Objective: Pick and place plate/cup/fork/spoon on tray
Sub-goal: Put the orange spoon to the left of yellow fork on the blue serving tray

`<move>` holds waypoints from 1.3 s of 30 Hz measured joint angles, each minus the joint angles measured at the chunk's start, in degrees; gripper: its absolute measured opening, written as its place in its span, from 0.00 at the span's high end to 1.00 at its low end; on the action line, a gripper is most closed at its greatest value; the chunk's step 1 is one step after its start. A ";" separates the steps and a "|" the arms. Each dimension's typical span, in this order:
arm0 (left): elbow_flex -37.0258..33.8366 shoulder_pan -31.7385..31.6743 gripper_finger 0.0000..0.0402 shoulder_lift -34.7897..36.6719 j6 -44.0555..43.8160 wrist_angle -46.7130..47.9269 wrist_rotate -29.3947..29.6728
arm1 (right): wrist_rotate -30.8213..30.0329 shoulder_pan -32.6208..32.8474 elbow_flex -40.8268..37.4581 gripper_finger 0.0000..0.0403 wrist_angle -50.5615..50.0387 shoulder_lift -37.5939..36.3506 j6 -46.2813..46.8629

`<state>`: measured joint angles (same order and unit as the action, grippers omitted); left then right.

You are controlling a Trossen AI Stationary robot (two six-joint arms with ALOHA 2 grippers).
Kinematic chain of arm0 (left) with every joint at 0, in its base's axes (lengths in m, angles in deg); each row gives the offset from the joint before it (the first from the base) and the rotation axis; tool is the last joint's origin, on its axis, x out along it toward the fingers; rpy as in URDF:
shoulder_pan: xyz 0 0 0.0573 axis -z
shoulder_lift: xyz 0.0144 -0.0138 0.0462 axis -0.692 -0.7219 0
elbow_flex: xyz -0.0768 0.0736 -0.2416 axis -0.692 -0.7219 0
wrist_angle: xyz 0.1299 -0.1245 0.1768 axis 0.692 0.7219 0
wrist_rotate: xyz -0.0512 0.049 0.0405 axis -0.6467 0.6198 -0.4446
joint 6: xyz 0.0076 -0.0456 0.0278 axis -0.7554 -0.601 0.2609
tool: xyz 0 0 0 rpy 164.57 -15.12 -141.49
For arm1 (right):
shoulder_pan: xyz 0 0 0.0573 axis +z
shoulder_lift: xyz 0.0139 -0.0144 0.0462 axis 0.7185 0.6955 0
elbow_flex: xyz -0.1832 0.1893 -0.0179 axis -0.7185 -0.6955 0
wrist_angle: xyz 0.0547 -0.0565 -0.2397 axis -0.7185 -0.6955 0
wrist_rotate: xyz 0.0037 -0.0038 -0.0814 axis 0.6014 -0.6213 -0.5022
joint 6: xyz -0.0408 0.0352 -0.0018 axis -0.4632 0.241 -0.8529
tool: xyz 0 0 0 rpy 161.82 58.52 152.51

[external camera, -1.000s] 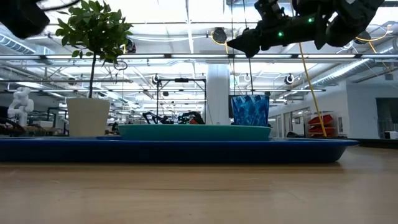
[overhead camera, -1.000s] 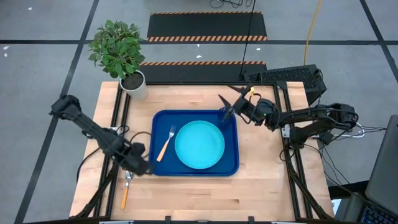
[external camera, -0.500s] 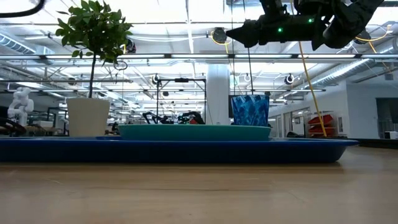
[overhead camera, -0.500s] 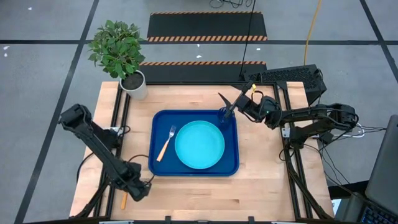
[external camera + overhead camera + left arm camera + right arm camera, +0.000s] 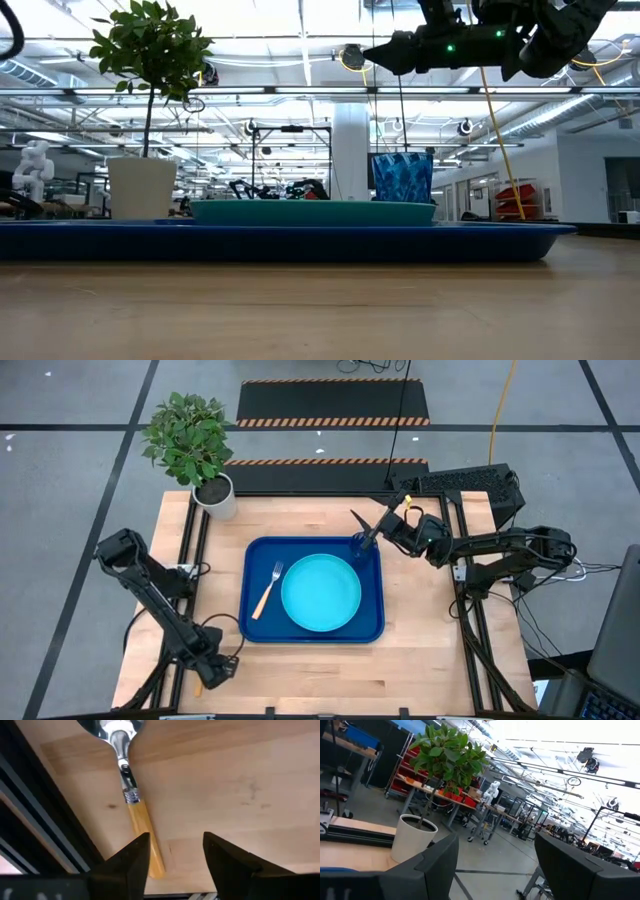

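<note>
The dark blue tray [image 5: 254, 628] lies mid-table and holds the turquoise plate [image 5: 320, 592], the fork [image 5: 266, 590] left of the plate, and the dark blue cup [image 5: 360, 543] upright in its far right corner. The cup also shows in the low view [image 5: 402, 177]. The spoon [image 5: 131, 795] lies flat on the table near the near left corner. My left gripper [image 5: 218, 671] hangs over it, open, in the left wrist view [image 5: 175, 856]. The handle's end [image 5: 156, 865] lies beside one finger; I cannot tell if they touch. My right gripper [image 5: 372, 520] is open and empty above the cup.
A white pot with a green plant [image 5: 217, 495] stands at the table's far left corner. Black frame rails [image 5: 190, 555] run along the table's left and right sides. Bare wood lies in front of the tray [image 5: 330, 670].
My left gripper has gone from the tray's near left corner toward the table's near edge and now stands over the spoon. My right gripper has risen a little above the cup. The things on the tray have stayed still.
</note>
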<state>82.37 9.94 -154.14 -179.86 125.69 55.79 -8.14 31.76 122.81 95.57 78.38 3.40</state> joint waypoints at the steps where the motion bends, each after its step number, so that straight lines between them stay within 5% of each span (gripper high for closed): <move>1: -0.76 -0.16 0.54 0.06 -0.05 -0.65 -0.05 | 0.01 0.02 0.00 0.37 -0.01 0.00 0.00; 21: -1.11 0.91 0.54 -0.02 0.76 1.13 -5.38 | 0.04 0.02 0.00 0.37 -0.02 0.00 -0.44; 30: 2.53 -1.39 0.75 0.18 8.02 11.52 -17.38 | 0.08 0.02 0.00 0.37 0.11 0.00 -0.81; 39: 2.42 -1.42 0.81 0.22 10.94 8.62 -6.96 | 0.00 0.02 0.04 0.37 0.01 -0.02 -1.70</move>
<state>84.78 8.52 -153.93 -168.91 134.30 48.83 -8.14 31.78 122.85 95.58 78.36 1.70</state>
